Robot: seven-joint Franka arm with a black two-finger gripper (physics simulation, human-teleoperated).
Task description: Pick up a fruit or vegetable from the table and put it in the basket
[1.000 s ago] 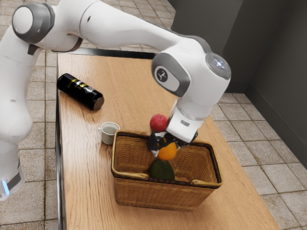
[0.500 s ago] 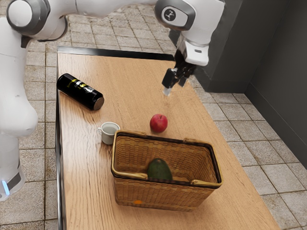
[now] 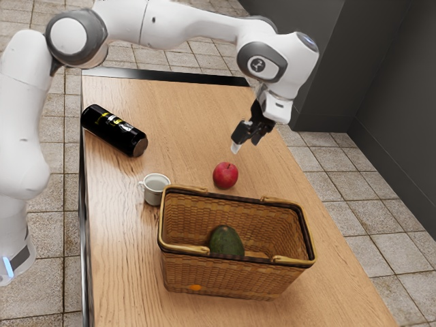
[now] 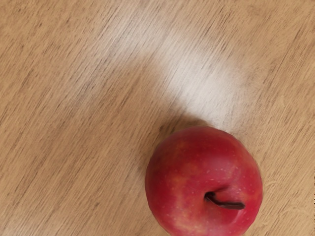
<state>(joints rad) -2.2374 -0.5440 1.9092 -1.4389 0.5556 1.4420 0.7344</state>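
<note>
Apple on the table by the basket, gripper above it, fingers spread

The apple [image 3: 225,176] sits on the table [image 3: 126,231] just beyond the basket's [image 3: 231,278] far rim, so room is tight on that side. Bare wood opens on its other side, toward the table's far edge and the bottle [image 3: 114,130], which lies on its side near the edge at the exterior view's left. The mug [image 3: 156,189] stands just beside the basket's corner. The table edge at the exterior view's right slants past the basket, with a strip of wood between. Inside the basket rests an avocado [image 3: 226,242]; an orange patch [image 3: 195,287] shows low on the wall.

The arm [image 3: 194,26] arches in from the exterior view's left and bends down at the wrist. The gripper [image 3: 246,144] hangs over the table, apart from the apple, its fingers spread with nothing between them. The wrist view shows the apple's stem [image 4: 225,201] and wood grain around the fruit.
</note>
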